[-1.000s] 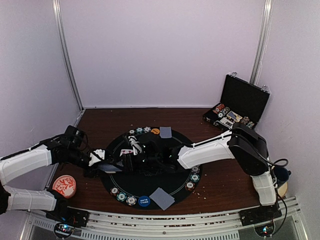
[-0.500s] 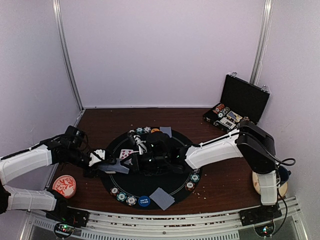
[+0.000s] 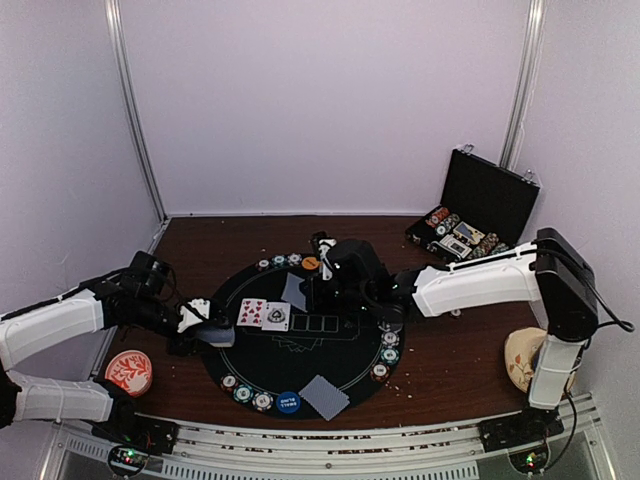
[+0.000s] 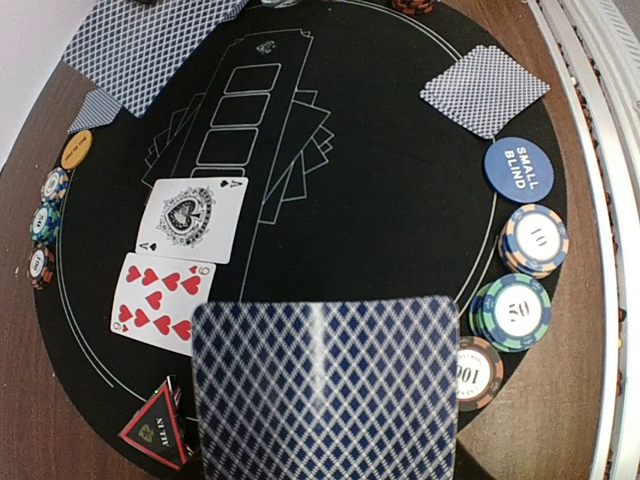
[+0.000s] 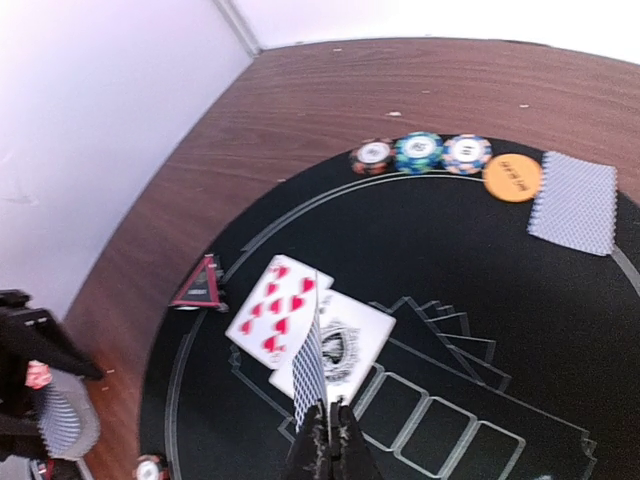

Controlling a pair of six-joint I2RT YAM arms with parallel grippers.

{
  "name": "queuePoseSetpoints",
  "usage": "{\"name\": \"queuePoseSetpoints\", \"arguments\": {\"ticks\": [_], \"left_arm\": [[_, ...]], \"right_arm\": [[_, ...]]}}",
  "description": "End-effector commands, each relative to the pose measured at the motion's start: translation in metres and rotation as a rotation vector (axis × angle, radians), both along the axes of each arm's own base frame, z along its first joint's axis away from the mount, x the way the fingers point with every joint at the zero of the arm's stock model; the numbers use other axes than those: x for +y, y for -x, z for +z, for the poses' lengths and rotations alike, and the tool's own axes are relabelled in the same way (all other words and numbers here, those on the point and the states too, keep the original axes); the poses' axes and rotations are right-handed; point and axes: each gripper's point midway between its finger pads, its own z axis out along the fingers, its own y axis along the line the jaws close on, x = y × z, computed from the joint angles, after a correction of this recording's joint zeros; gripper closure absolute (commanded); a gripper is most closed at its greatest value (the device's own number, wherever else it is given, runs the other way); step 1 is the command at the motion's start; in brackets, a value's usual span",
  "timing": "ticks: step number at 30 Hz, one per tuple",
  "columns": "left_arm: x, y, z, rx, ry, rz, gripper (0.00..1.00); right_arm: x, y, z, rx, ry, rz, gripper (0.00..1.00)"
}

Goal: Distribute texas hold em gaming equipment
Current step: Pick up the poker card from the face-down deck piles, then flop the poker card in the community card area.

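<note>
Dealing the board onto the black mat (image 3: 335, 360). Left gripper (image 3: 207, 332) clamps the deck (image 4: 325, 390); right gripper (image 5: 328, 442) pinches 1 card (image 5: 308, 375) above the ace (image 4: 192, 218) and 9 (image 4: 160, 300). Next, I judge: lay it face-up beside the ace.

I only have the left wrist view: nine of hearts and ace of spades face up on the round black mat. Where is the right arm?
Observer: The right gripper is shut on one blue-backed playing card, held on edge close by the ace of spades.
Operator: And the blue diamond pattern filling my foreground?
Observer: A stack of blue-backed cards clamped in the left gripper, at the black mat's left edge.
Operator: Anything beyond the mat?
Observer: An open black hard case holding poker chips stands at the table's far right.
</note>
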Motion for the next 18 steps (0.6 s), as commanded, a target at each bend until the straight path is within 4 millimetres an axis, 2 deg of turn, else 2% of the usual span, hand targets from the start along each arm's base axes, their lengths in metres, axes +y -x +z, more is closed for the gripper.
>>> {"name": "queuePoseSetpoints", "arguments": {"ticks": [1, 4, 8, 14, 18], "left_arm": [[-0.007, -0.006, 0.009, -0.032, 0.036, -0.005, 0.84], [-0.007, -0.006, 0.009, -0.034, 0.038, -0.005, 0.84], [-0.007, -0.007, 0.009, -0.033, 0.037, -0.002, 0.84], [-0.007, -0.007, 0.009, -0.035, 0.037, 0.0, 0.84], [-0.007, -0.007, 0.009, -0.038, 0.037, -0.001, 0.84]], "right_arm": [[-0.05, -0.028, -0.015, -0.096, 0.285, -0.245, 1.0], [-0.065, -0.037, -0.023, -0.138, 0.423, -0.346, 1.0], [-0.074, -0.041, -0.031, -0.188, 0.576, -0.438, 1.0], [-0.072, -0.038, -0.04, -0.254, 0.758, -0.485, 1.0], [-0.061, -0.034, -0.045, -0.293, 0.811, -0.473, 1.0]]}}
